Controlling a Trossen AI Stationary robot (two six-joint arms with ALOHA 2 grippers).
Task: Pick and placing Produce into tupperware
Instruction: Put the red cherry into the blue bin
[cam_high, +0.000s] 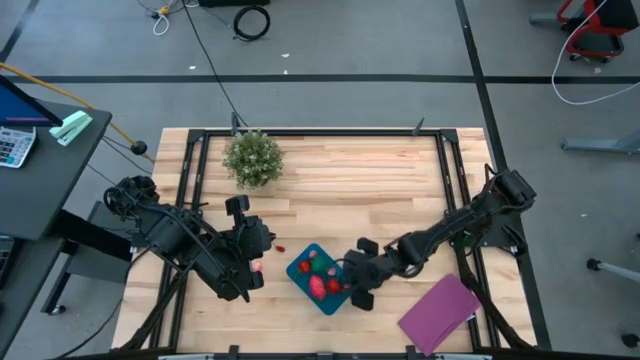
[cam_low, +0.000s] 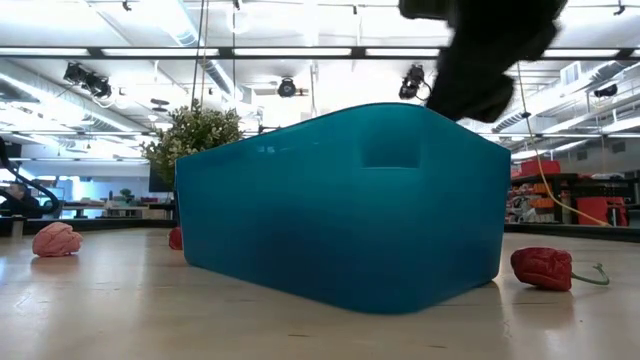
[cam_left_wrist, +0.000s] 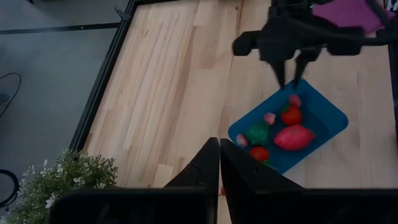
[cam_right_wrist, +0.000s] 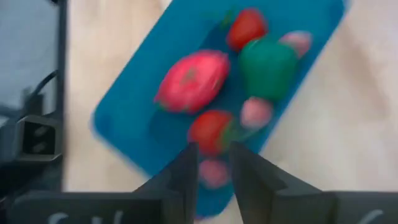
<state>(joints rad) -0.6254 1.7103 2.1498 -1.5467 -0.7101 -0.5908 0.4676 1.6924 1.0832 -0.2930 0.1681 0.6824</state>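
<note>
Over tupperware (cam_right_wrist: 130, 134), right pincer (cam_right_wrist: 214, 163) slightly parted

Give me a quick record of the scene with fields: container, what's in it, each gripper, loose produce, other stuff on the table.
container: teal tupperware, near the table's front edge
contents: large pink-red fruit, green piece, several small red and pink pieces
right gripper: over the tupperware's right end, fingers slightly apart
left gripper: left of the tupperware, shut, holding nothing visible
loose produce: pink piece, red piece, on the table
other: potted plant, purple rectangle
</note>
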